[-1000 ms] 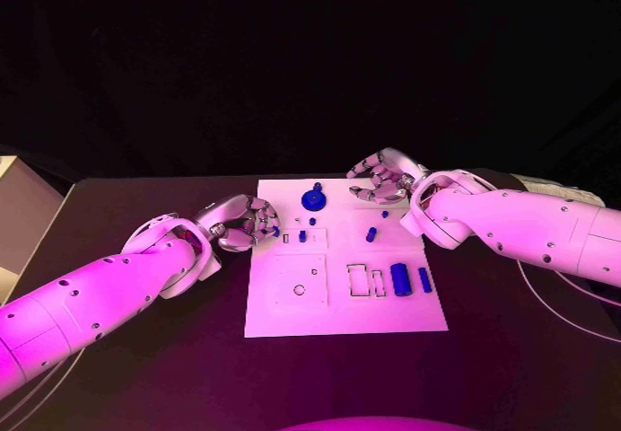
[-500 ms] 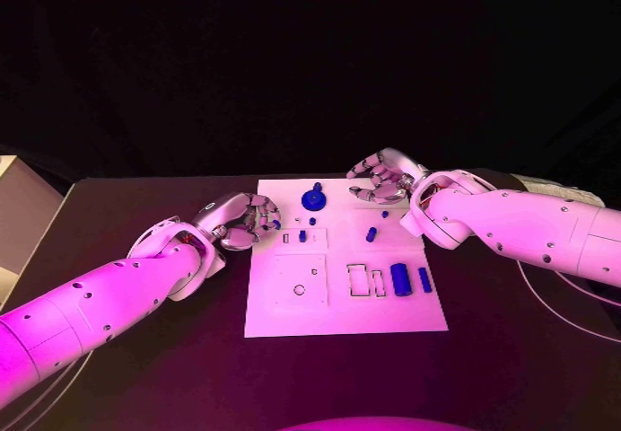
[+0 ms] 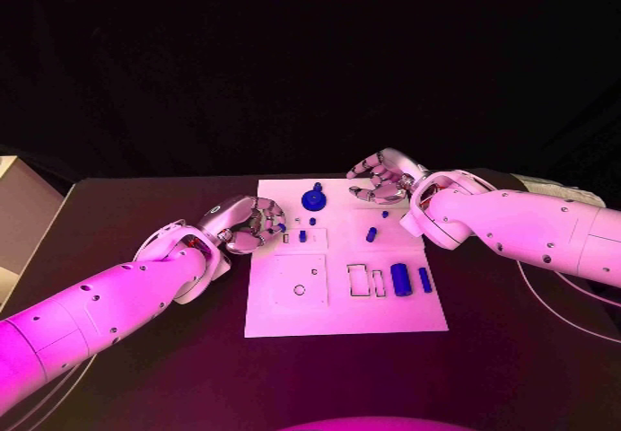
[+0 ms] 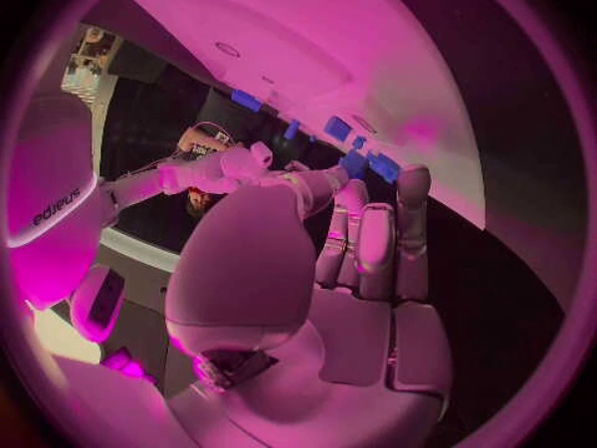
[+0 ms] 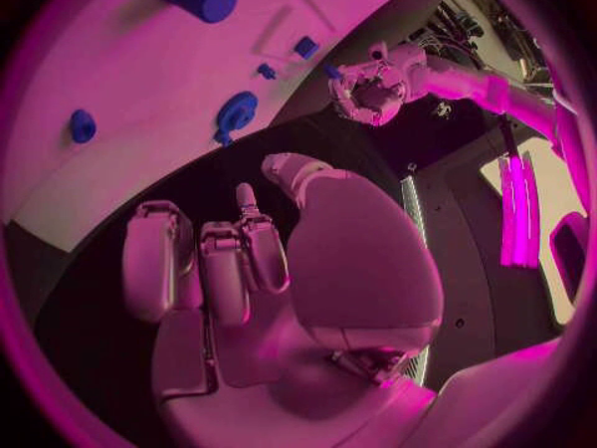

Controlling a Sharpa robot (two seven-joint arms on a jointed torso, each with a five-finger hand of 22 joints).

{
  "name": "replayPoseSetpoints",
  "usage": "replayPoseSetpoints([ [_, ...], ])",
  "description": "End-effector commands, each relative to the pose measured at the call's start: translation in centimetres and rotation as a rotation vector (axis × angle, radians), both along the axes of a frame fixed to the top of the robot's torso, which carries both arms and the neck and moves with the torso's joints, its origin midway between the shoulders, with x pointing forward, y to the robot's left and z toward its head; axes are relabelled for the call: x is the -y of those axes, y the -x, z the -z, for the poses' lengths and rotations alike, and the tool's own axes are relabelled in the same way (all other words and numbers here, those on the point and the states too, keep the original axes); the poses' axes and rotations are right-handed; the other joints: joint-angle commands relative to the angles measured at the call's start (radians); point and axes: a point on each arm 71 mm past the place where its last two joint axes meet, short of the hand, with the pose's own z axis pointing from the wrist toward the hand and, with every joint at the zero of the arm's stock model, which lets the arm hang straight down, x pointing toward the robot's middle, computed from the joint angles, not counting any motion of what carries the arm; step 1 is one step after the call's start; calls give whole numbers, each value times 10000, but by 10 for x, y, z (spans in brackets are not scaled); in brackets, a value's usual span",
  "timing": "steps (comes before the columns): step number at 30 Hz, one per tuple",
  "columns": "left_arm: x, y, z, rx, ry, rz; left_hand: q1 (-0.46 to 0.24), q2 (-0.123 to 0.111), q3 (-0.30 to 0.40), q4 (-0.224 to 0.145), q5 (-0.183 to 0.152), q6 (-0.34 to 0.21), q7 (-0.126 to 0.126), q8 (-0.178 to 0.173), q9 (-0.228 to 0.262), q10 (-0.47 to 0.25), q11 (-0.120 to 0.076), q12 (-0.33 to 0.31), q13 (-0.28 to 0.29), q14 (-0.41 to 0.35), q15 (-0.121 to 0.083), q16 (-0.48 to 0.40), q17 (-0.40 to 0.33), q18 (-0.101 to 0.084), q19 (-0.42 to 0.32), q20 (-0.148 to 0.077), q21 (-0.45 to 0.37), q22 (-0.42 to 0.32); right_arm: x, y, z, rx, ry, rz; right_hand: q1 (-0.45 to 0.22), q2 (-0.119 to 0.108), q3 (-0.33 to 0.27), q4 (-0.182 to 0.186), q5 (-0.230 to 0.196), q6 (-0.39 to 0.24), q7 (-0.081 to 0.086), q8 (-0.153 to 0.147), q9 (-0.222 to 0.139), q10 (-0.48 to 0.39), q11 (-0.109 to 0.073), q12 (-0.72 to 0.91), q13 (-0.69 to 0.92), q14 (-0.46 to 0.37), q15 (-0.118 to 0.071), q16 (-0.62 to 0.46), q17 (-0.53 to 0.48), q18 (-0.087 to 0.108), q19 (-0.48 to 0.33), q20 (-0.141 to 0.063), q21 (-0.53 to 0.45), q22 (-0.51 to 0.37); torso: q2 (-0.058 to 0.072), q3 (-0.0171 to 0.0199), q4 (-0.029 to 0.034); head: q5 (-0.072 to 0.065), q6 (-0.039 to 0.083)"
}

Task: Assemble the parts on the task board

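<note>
- White board (image 3: 339, 310) lay mid-worktop (image 3: 155, 359), blue parts on it: a round knob (image 3: 313, 198) at 12 o'clock, a cylinder (image 3: 401, 279) and a thin bar (image 3: 424, 279) at 4 o'clock, and small pegs (image 3: 371, 233) between.
- Left robot hand (image 3: 246, 223) sat at the board's 9 o'clock edge, fingers curled in; whether it held a part, I could not tell.
- Right robot hand (image 3: 383, 178) hung over the board's 1 o'clock corner, fingers curled in; no part seen in it.
</note>
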Motion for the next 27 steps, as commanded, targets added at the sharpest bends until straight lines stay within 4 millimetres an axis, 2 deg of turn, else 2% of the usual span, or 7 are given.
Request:
replayPoseSetpoints([
  [1,4,2,4,-295,-337,311,76,13,67,-17,30,241,-58,76,618,22,-18,52,-10,15,9,41,-3,61,-21,6,-20,-10,-1,1,0,82,3,-120,-66,1,62,-22,38,94,3,-37,-8,51,-8,63,1247,1062,18,41,2634,-96,403,68,2,381,1,-6,7,-16,-11],
  [27,5,3,11,-652,-896,343,66,-49,74,-28,30,278,-56,54,613,19,-15,27,-35,0,10,45,-20,63,-44,4,-10,-2,-1,1,0,85,-10,-112,-66,1,62,-22,38,94,3,-37,-8,51,-8,63,1247,1062,18,41,2634,-96,403,68,2,381,-3,-4,12,-35,-28],
])
